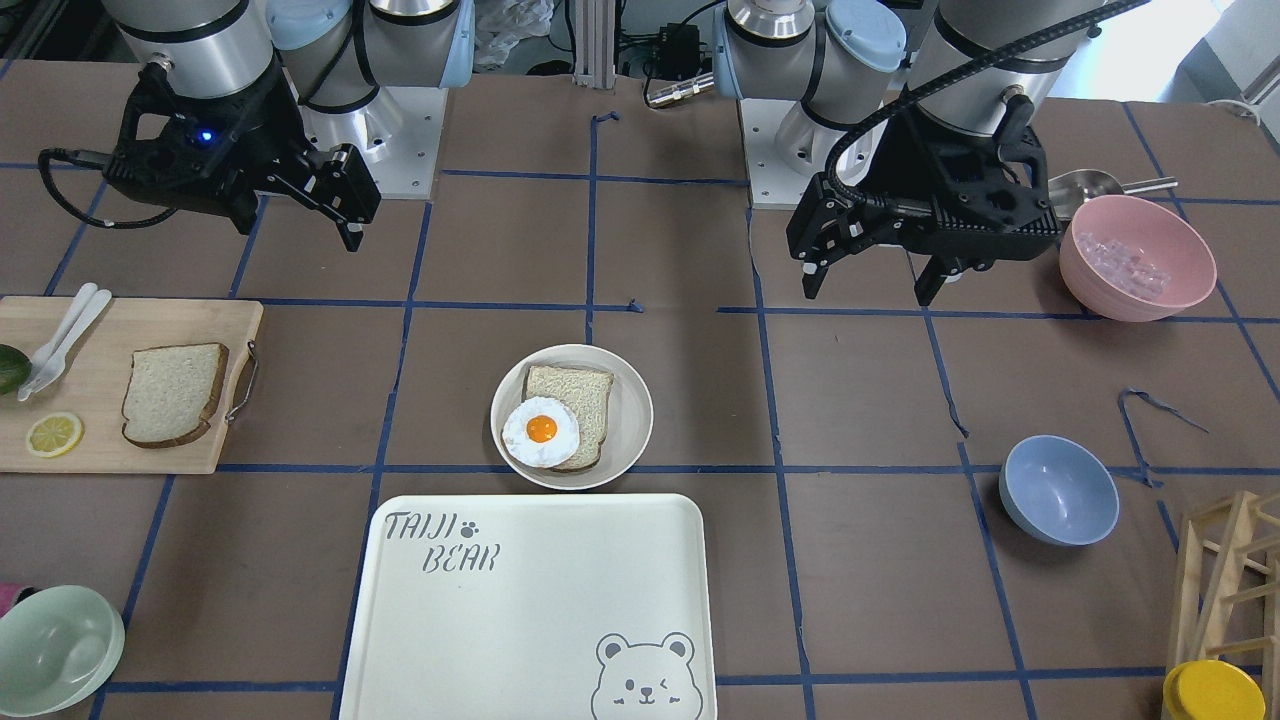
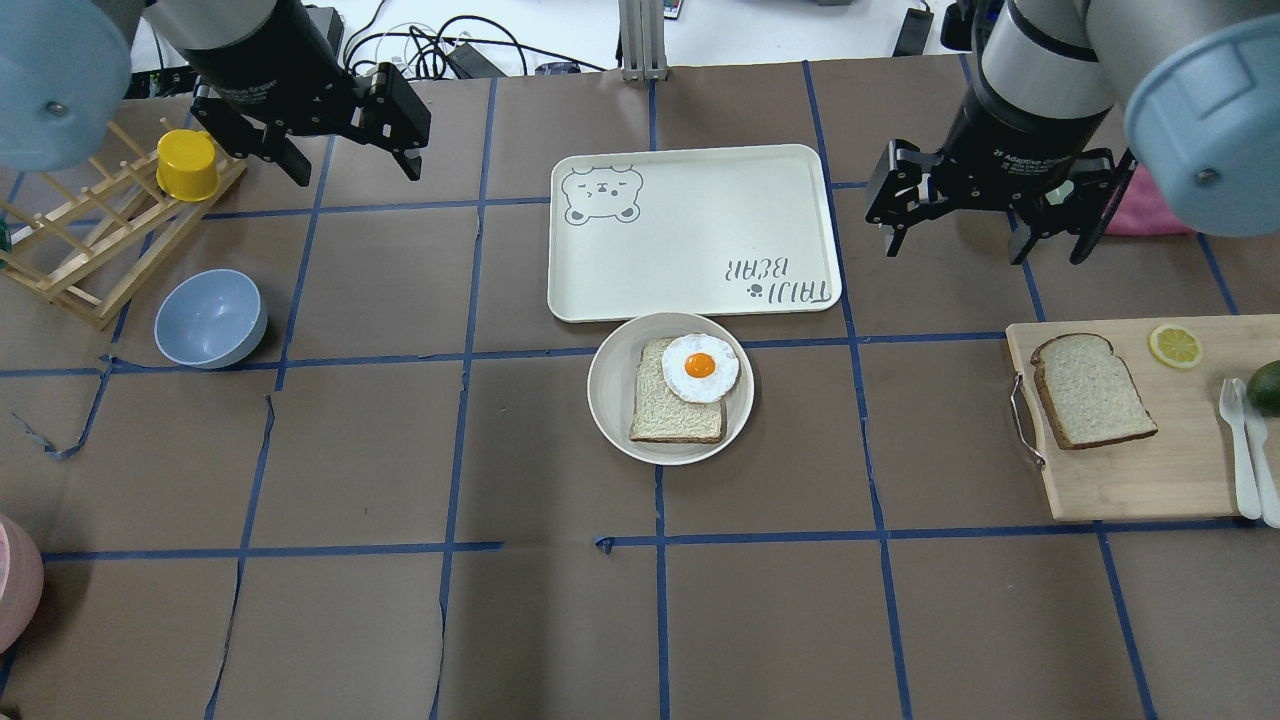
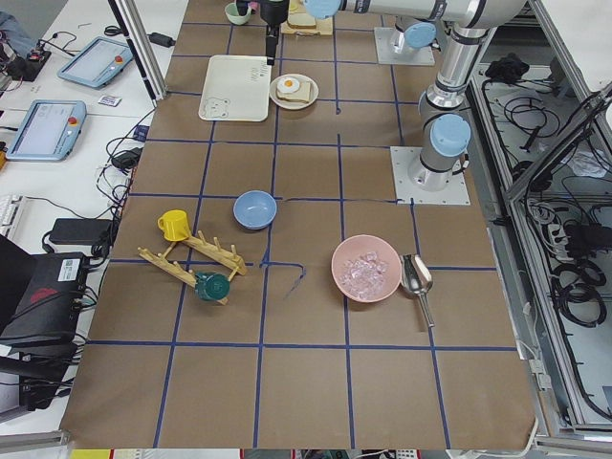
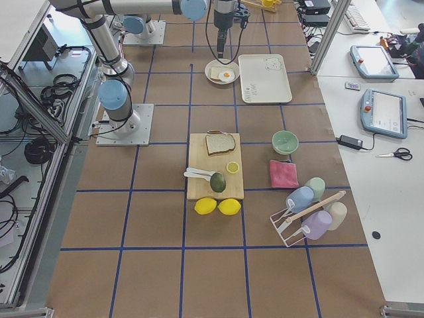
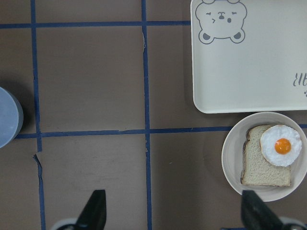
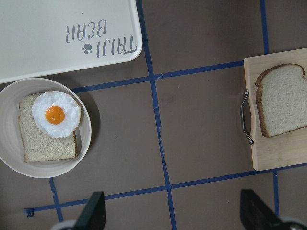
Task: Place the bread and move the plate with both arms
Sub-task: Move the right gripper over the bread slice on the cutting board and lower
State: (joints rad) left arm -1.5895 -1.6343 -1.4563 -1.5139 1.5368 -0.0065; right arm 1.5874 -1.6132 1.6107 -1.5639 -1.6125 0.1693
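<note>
The bread (image 2: 1092,390) lies flat on a wooden cutting board (image 2: 1150,480) at the table's right; it also shows in the front view (image 1: 172,393) and the right wrist view (image 6: 283,100). The cream plate (image 2: 610,385) sits mid-table and holds a thinner slice topped with a fried egg (image 2: 700,366); its rim shows in the front view (image 1: 630,410) and both wrist views (image 5: 230,158) (image 6: 9,100). My left gripper (image 2: 355,170) is open and empty, high above the table's left. My right gripper (image 2: 955,245) is open and empty, hovering between tray and board.
A large bear-print tray (image 2: 690,230) lies just beyond the plate. The board also carries a lemon slice (image 2: 1175,345), white cutlery (image 2: 1245,450) and an avocado. A blue bowl (image 2: 210,318), a wooden rack with a yellow cup (image 2: 187,165) and a pink bowl (image 1: 1137,257) stand on the left side.
</note>
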